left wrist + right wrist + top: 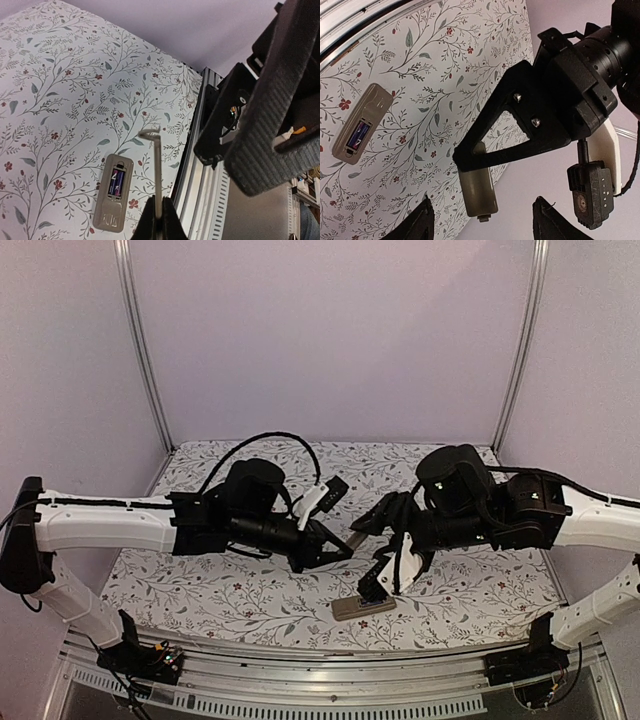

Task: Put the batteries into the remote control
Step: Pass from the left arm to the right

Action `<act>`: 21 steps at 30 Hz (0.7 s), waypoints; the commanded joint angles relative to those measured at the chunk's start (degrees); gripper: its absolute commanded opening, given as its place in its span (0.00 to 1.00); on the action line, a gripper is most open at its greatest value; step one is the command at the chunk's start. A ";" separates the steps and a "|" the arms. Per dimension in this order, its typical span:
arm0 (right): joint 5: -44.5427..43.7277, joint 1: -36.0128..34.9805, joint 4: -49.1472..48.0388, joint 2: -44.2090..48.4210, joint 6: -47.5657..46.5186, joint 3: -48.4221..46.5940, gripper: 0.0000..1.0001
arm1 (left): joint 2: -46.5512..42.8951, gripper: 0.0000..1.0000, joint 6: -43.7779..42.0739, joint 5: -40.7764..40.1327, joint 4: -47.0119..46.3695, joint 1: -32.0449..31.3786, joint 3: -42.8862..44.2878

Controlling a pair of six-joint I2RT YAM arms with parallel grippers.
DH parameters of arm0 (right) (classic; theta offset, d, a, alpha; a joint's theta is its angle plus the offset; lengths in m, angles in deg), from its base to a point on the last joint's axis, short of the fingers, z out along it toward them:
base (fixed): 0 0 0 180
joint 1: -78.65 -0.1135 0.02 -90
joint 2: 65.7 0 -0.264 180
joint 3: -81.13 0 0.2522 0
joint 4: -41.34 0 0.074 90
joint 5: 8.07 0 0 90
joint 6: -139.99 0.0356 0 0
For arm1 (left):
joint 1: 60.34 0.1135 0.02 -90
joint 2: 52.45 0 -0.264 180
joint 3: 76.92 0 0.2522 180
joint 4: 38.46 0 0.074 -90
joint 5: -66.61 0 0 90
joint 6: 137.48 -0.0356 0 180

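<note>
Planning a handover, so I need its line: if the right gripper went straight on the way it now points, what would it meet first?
Probably the tan-grey cover piece, held by the shut left gripper, straight ahead of the open right gripper; depth is unclear.

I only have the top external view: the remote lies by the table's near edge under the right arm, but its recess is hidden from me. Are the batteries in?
Observer: Yes. The left wrist view shows the remote control back up, with the batteries seated in its recess.
Operator: Where is the cover?
Observer: Off the remote; the left gripper is shut on the cover, seen edge-on.
Operator: And the other arm?
Observer: The right gripper is open and grips nothing.
</note>
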 commanded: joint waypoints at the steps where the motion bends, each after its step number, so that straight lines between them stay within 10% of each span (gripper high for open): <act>1: -3.84 -0.15 -2.09 -0.74 -5.42 0.65 0.65 | 0.23 0.00 -0.22 2.20 3.29 0.38 2.29; 21: -4.66 -0.17 -7.13 -4.76 -6.09 2.90 0.43 | 0.71 0.00 0.87 2.24 1.47 0.46 2.20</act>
